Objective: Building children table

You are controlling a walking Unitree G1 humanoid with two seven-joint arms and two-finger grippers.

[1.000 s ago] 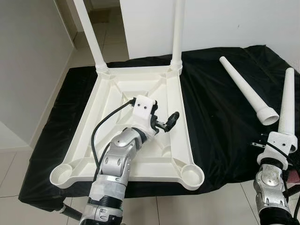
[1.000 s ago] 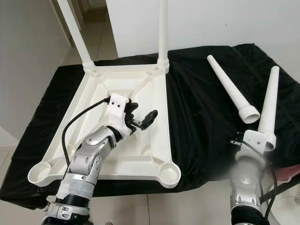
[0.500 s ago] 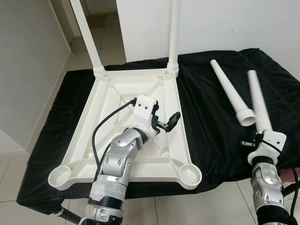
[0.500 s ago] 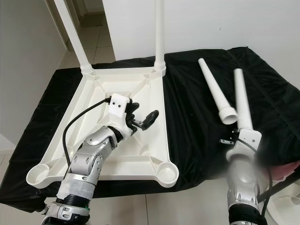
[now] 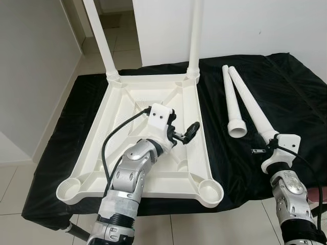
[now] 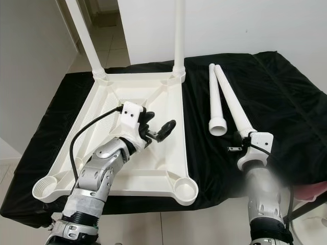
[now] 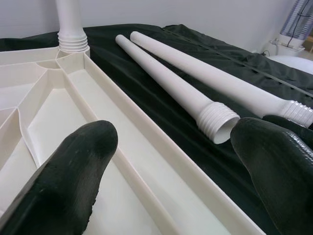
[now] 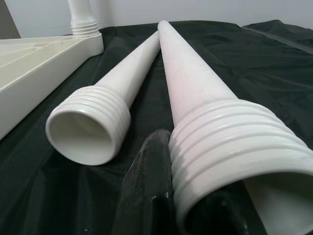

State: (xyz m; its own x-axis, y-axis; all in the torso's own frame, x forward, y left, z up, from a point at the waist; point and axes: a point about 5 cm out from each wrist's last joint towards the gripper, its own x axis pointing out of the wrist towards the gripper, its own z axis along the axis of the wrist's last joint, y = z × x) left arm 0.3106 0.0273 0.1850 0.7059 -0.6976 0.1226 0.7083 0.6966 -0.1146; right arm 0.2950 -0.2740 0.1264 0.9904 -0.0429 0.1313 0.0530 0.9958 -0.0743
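We have the black-draped desk [image 5: 66,127] before us, and on it the white tabletop [image 5: 145,197] lies upside down. We judge the build about half done: two legs already stand upright in its far corner sockets, the far-left leg [image 5: 102,43] and the far-right leg [image 5: 194,38], while the two near sockets, the near-left socket [image 5: 68,190] and the near-right socket [image 5: 209,189], are still empty.

Two more legs remain to be fitted. The loose leg [image 5: 233,104] lies on the cloth beside the tabletop, threaded end toward us. Touching it near their tips is the held leg [image 5: 250,107], whose threaded end sits between the fingers of our right gripper [image 5: 270,140]; the right wrist view shows a finger [image 8: 149,191] pressed against its threads, so we are grasping it.

Our left gripper [image 5: 183,137] hovers over the tabletop's underside near its right rim, fingers [image 7: 73,171] spread apart and empty.

Against a second ago, the held leg has swung from pointing up and away to lying low alongside the loose one, and our right arm has come inward; the left arm has hardly moved.
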